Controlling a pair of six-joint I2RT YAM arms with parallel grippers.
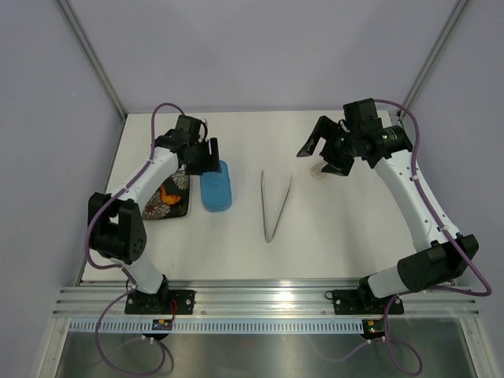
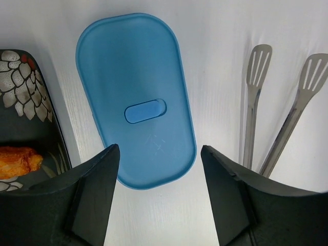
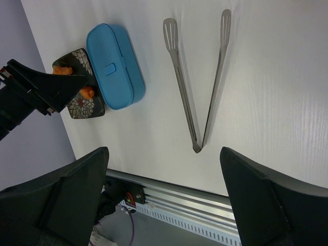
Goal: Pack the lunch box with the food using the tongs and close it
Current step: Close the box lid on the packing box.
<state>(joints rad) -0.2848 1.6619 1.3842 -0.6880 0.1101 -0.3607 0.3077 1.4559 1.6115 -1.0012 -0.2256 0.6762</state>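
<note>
The blue lunch box (image 1: 216,189) stands left of centre with its lid (image 2: 136,97) on. My left gripper (image 2: 159,148) hovers over the box's far end, open, with nothing between its fingers; it is also in the top view (image 1: 201,153). The silver tongs (image 1: 276,205) lie flat in a V in the middle of the table, their slotted tips (image 2: 259,64) pointing away from the arm bases. Orange food (image 2: 18,159) rests on the dark patterned plate (image 1: 169,197) left of the box. My right gripper (image 1: 323,153) hangs high at the back right, open and empty (image 3: 164,151).
The plate (image 3: 79,84) lies just clear of the box's left side. A small pale thing (image 1: 321,171) lies on the table below my right gripper; what it is cannot be made out. The metal rail (image 3: 205,205) runs along the near table edge. Grey walls enclose the back and sides.
</note>
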